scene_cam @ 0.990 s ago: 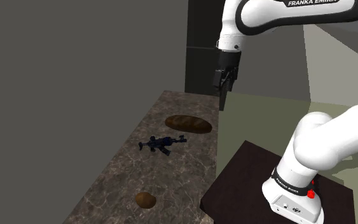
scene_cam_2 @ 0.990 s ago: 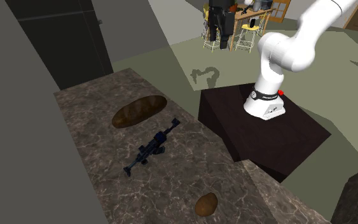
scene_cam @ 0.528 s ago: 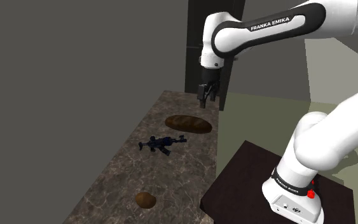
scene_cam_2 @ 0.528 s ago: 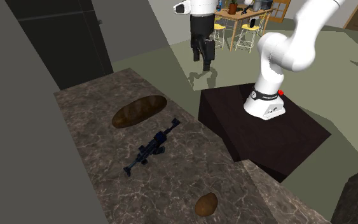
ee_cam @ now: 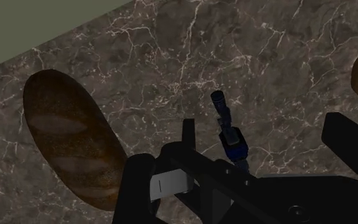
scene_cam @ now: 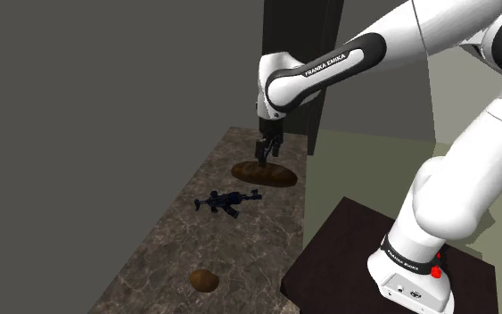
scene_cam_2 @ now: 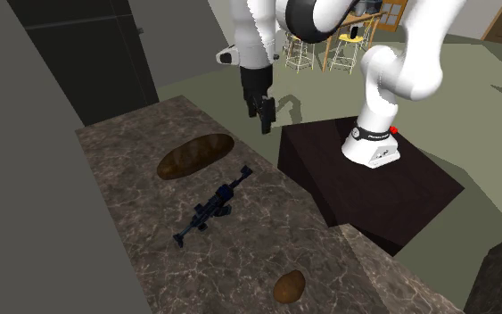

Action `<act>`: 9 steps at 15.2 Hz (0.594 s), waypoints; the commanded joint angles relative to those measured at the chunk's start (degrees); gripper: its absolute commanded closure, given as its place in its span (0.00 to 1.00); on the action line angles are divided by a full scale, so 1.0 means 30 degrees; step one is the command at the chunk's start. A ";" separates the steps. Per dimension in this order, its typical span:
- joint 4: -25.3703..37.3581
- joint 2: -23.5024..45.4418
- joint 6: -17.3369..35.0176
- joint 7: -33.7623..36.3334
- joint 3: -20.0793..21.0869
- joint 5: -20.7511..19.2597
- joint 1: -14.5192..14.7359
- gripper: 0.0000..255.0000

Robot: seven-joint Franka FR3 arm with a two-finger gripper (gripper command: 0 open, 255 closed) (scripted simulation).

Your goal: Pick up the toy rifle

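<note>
Holds the black gripper (scene_cam_2: 263,118) spread and empty in the air over the dark marbled worktop (scene_cam: 164,259), near the brown bread loaf (scene_cam: 264,173). Has the dark blue toy rifle (scene_cam: 228,202) lying flat on the worktop just beside the loaf, apart from the gripper. Shows a small round brown roll (scene_cam: 204,280) farther along the worktop, well apart from the toy rifle.
</note>
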 commanded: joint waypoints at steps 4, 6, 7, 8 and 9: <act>0.1478 0.3701 0.2214 -0.0621 0.0246 -0.0221 0.0249 0.00; 0.2232 0.5168 0.2911 -0.0823 0.0342 -0.0359 0.0346 0.00; 0.2644 0.5903 0.3227 -0.0915 0.0389 -0.0439 0.0396 0.00; 0.3079 0.6639 0.3520 -0.1001 0.0433 -0.0526 0.0447 0.00; 0.3537 0.7375 0.3791 -0.1082 0.0476 -0.0620 0.0501 0.00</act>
